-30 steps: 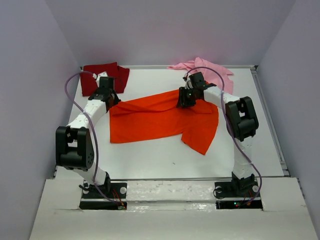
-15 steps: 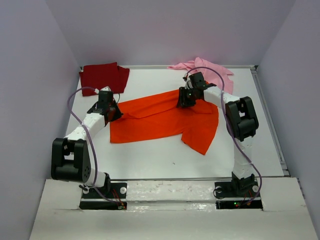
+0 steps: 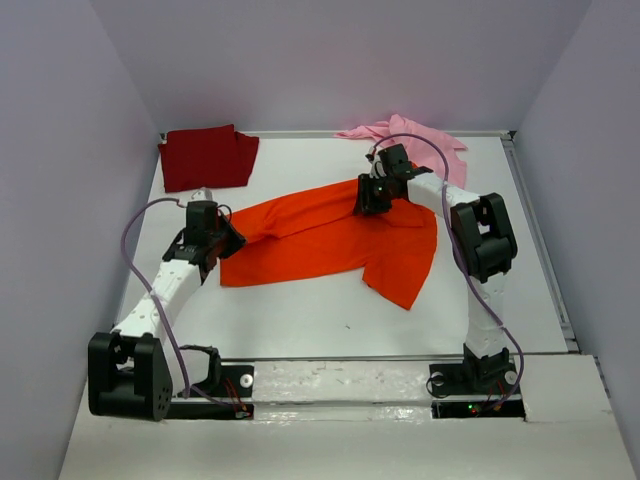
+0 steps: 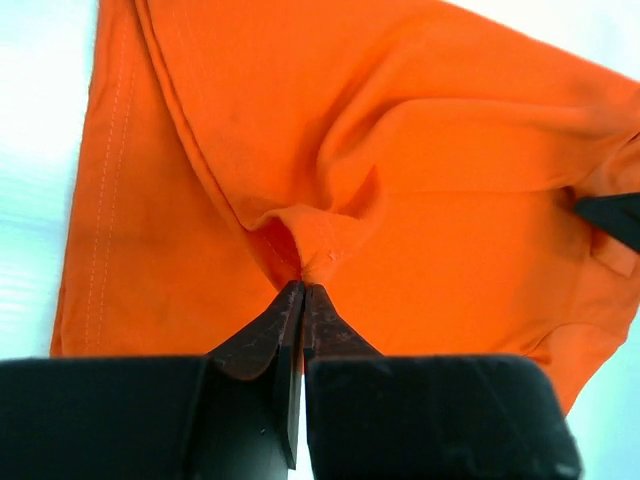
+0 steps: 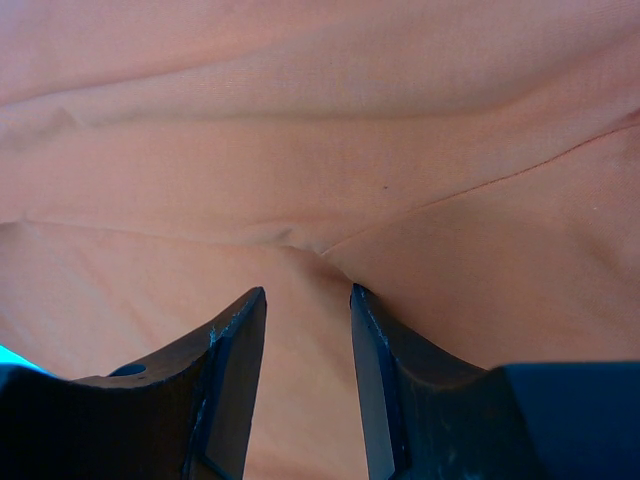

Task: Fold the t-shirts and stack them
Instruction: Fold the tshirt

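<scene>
The red tee point(image 3: 208, 158) looked folded; the pink tee point(image 3: 410, 138) lay crumpled. The left gripper point(image 4: 303, 288) pinched the orange tee point(image 3: 320, 235); the right gripper point(image 5: 306, 295) stood part-open on it.

Legible markings: none. No text, label, brand, number or sign can be read on the bright orange cloth t-shirt point(image 3: 320, 240) or on any other surface in the three views.
</scene>
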Action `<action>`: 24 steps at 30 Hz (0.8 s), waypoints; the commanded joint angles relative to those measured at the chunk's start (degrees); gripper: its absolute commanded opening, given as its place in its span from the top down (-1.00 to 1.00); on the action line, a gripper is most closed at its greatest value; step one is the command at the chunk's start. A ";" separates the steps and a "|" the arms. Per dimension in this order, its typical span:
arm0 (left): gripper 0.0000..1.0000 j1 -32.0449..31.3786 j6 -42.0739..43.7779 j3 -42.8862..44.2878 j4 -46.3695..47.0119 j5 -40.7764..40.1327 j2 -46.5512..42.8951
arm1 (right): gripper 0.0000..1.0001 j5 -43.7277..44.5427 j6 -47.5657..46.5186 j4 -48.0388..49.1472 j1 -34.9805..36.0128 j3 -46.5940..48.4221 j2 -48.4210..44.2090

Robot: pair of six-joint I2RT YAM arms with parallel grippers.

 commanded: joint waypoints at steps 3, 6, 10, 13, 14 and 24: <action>0.84 0.26 0.56 3.51 -3.04 -6.58 -4.78 | 0.09 0.06 0.14 1.95 -0.39 1.31 -0.37; 1.00 0.35 2.76 4.92 -3.57 -9.31 -4.60 | 0.09 -0.38 0.22 1.95 -0.39 1.31 -0.46; 1.00 0.35 4.70 5.80 -1.99 -11.69 -2.68 | 0.09 -0.47 0.22 1.95 -0.39 1.14 -0.55; 1.00 0.44 6.80 7.47 -0.23 -12.13 1.09 | 0.10 -0.38 0.22 1.95 -0.39 0.70 -1.07; 1.00 0.52 7.16 9.21 -0.32 -12.05 2.24 | 0.10 1.36 0.14 1.87 -0.39 0.09 -1.51; 0.76 0.79 5.85 10.91 0.64 -10.13 12.18 | 0.06 4.98 2.24 1.86 -0.39 -3.26 -10.83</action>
